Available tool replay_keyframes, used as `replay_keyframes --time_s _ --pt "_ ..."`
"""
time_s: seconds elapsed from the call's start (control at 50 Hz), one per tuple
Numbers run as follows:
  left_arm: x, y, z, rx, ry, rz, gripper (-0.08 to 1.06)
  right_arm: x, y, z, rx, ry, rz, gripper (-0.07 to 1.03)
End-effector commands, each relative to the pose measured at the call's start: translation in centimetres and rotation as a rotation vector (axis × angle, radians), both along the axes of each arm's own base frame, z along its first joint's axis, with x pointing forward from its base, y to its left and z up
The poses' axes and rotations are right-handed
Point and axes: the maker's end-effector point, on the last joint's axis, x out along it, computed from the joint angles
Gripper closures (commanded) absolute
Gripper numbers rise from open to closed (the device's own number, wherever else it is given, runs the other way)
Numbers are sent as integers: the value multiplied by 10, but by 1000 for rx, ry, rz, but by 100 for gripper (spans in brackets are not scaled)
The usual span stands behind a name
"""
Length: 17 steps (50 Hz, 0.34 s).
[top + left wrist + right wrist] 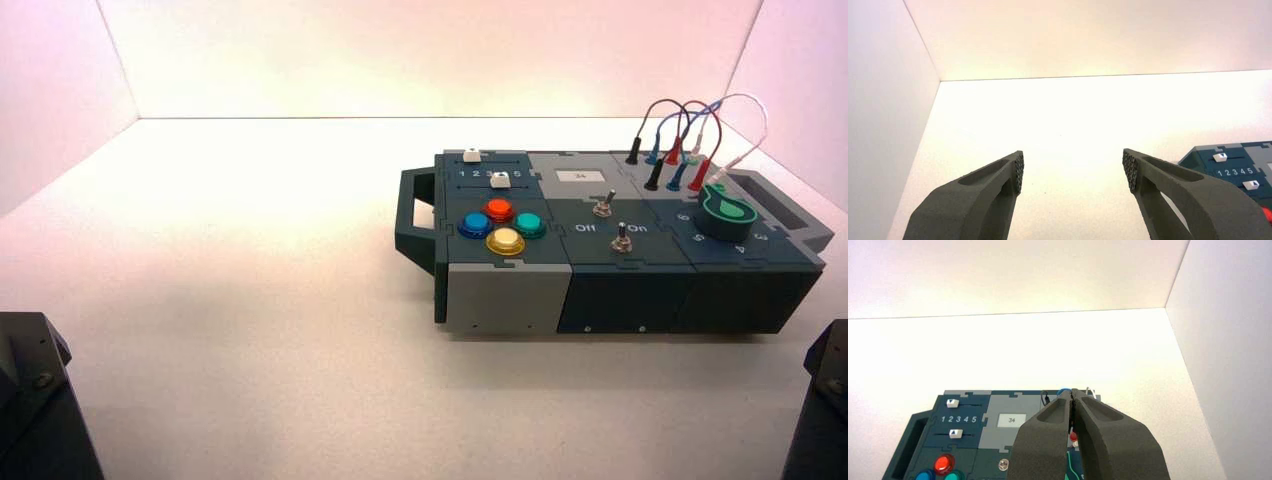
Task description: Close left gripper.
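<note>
My left gripper (1073,167) is open wide and empty, held above the bare white table to the left of the box (505,300). Its two textured pads (1020,170) stand far apart with nothing between them. The box's corner with two white sliders (1220,158) shows beside it. My right gripper (1071,396) is shut and empty, held above the near side of the box (965,432), short of the wires. In the high view only the dark bases of both arms show, the left base (35,400) and the right base (825,400) at the bottom corners.
The box bears red (499,209), blue (474,224), green (530,224) and yellow (505,241) buttons, two toggle switches (621,238), a green knob (726,212) and plugged wires (685,135). White walls enclose the table on three sides.
</note>
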Motion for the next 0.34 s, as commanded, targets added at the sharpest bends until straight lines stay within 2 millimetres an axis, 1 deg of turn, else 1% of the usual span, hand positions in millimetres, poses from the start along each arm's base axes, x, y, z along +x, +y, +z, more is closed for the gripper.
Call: replay_keyframes --time_s 0.02,0.04,0.08,0.12,0.34 --pt "2 -1 8 -3 -9 -3 74 3 3 8 5 -20 12 98" --pt "1 -1 7 -2 -6 -3 89 3 3 8 5 -20 12 98" --pt "1 -1 7 -2 -5 -4 103 3 3 8 5 -20 13 98" --pt "1 -1 7 -2 -5 -4 100 3 3 8 5 -20 12 98" --pt "0 -1 6 -2 -5 -4 101 3 3 8 6 -23 13 98"
